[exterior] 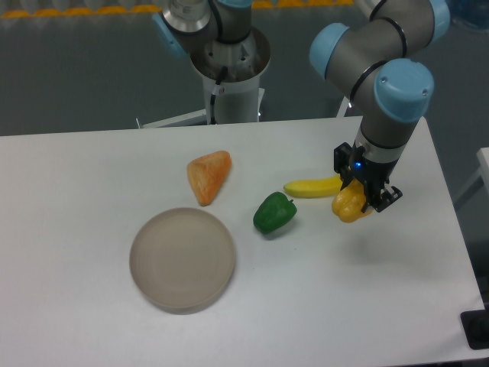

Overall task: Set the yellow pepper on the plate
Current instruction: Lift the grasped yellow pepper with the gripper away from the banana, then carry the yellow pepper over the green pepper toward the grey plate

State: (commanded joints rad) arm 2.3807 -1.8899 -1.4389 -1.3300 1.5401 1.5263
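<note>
The plate (pixel 182 260) sits nearest us, with nothing on it. Far to its right, our gripper (pixel 361 197) pinches the yellow pepper (pixel 348 205) beside the banana (pixel 313 186). It looks light, hard and slippery, so we squeeze its fat middle.

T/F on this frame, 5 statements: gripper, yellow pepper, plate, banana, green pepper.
1. The gripper is at the yellow pepper, fingers around it. True.
2. The plate already holds the yellow pepper. False: the plate is bare; the pepper is far to its right.
3. The banana lies just left of the gripper. True.
4. The green pepper sits on the plate. False: it is on the table, right of the plate.
5. The orange wedge lies right of the banana. False: it lies left.
</note>
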